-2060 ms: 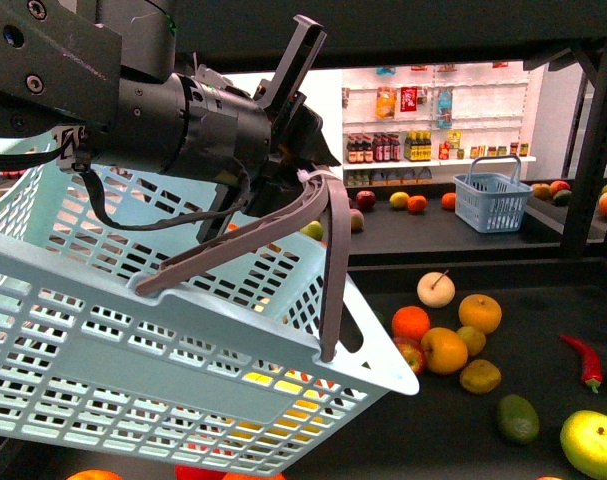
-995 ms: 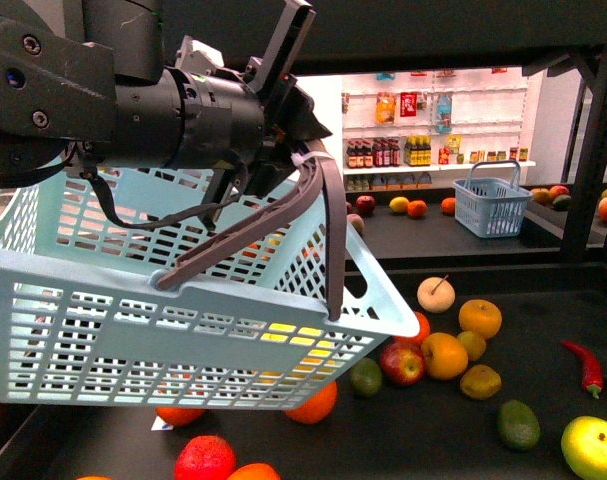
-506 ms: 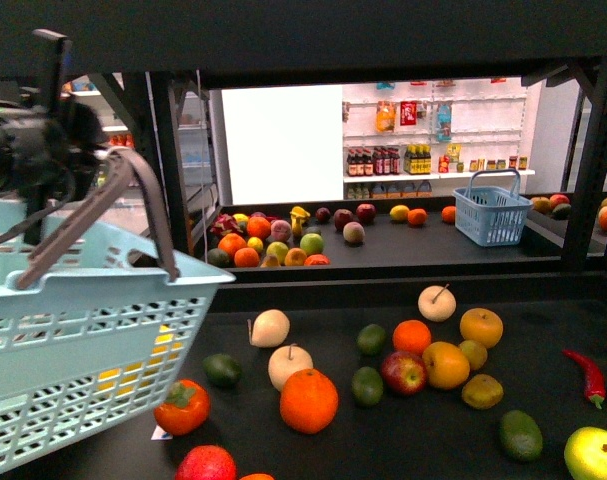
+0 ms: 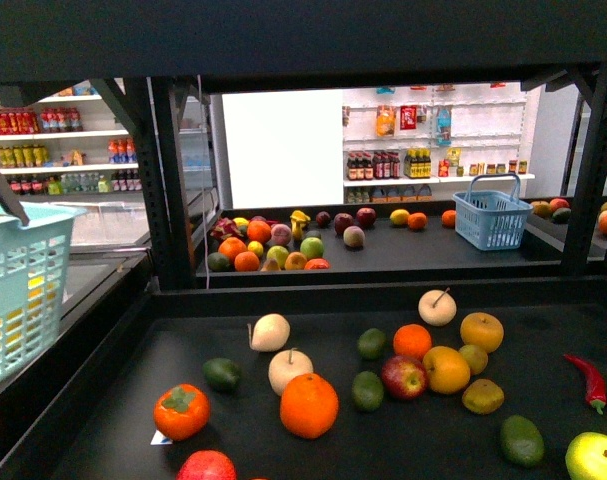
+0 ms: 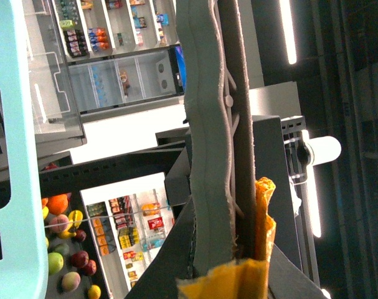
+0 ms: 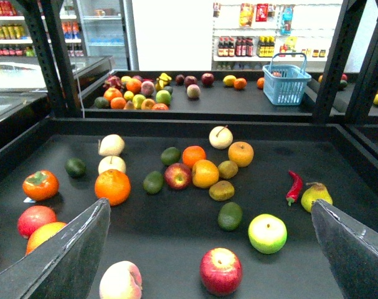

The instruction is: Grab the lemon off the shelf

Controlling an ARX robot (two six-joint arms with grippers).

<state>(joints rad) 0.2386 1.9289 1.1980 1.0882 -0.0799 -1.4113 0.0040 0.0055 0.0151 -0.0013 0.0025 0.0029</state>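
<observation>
We see the lemon [image 4: 473, 357] on the shelf's [image 4: 133, 400] near deck, right of centre. It lies in a cluster, touching a yellow-orange fruit [image 4: 446, 368] and close to an olive fruit [image 4: 482, 395]. The right gripper [image 6: 208, 205] hangs above the deck with fingers spread wide, while the left gripper [image 5: 238, 249] clasps the handle [image 5: 207, 124] of a basket [image 4: 13, 300] at far left.

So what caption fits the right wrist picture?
Open end effector hovering above scattered fruit on the dark shelf.
</observation>
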